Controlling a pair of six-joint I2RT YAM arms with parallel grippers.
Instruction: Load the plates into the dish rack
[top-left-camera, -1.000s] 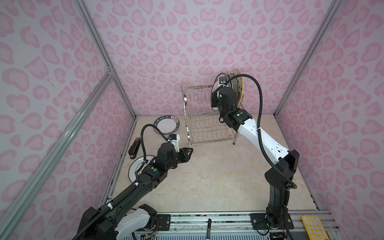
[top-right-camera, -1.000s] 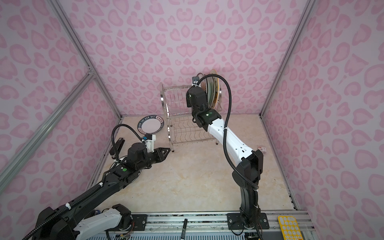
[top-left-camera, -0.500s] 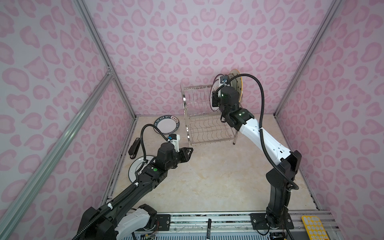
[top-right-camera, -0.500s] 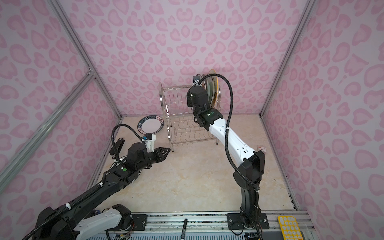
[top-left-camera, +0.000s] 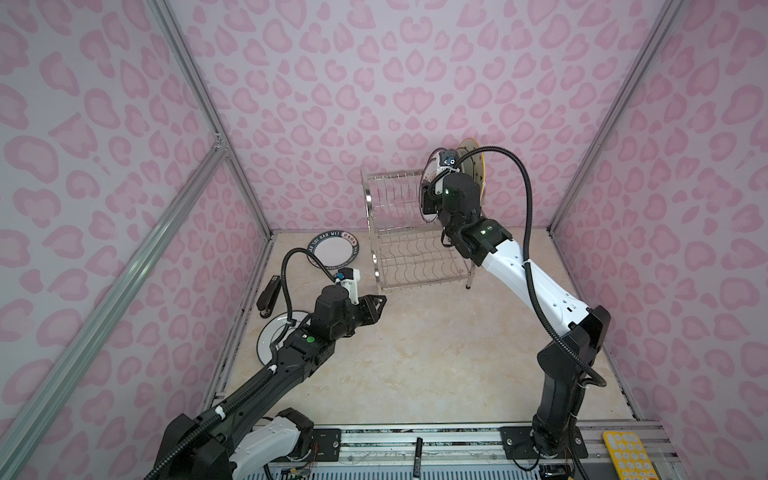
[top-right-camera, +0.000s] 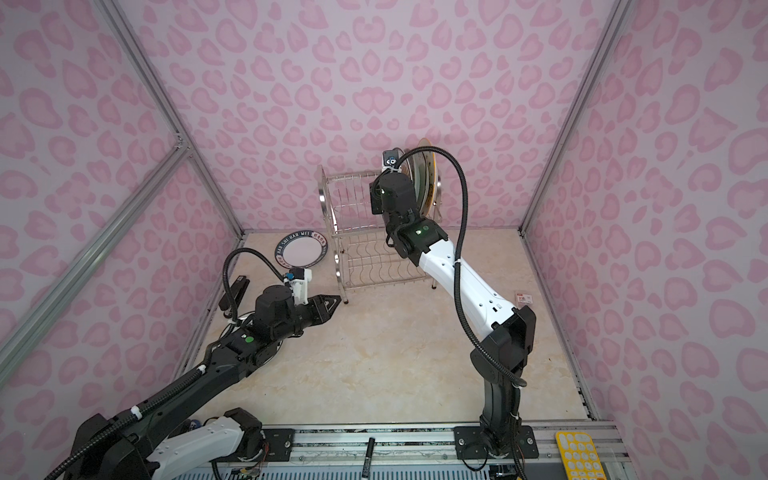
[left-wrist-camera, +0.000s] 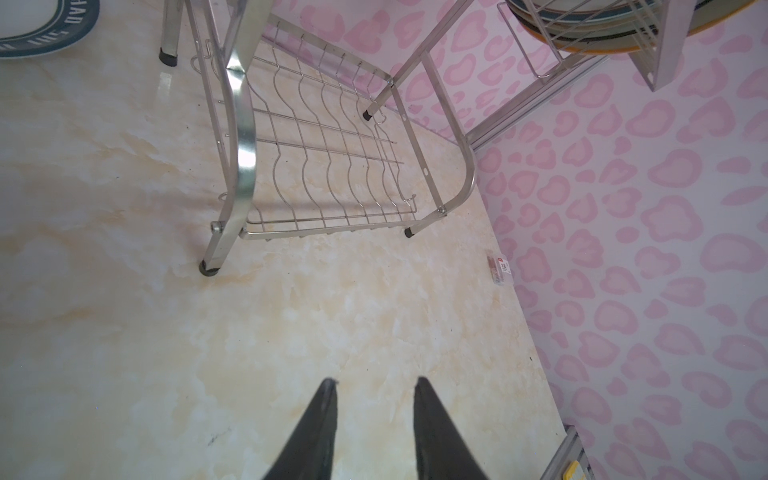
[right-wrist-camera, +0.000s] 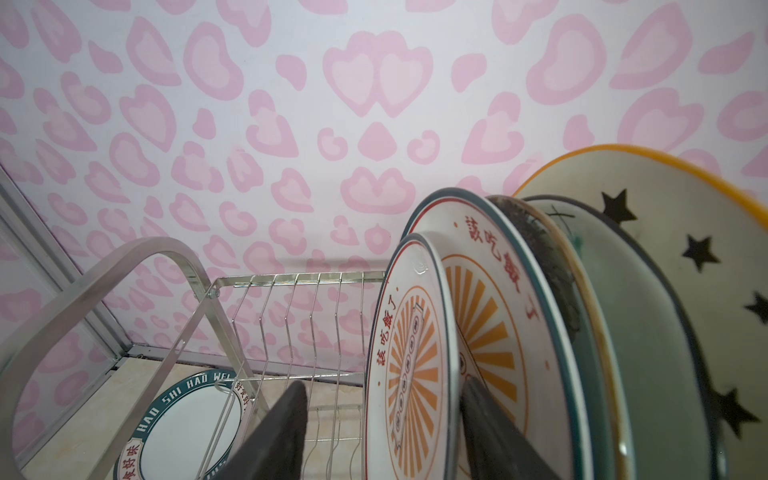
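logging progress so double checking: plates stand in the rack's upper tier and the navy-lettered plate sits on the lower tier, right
Not quite: the navy-lettered plate lies flat on the table beside the dish rack, not on its lower tier, which is bare in the left wrist view. Both top views show it. Several other plates do stand in the upper tier.

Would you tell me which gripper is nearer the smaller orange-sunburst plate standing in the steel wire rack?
Right. The right gripper straddles that sunburst plate on the upper tier of the rack; the left gripper hovers low, in front of it.
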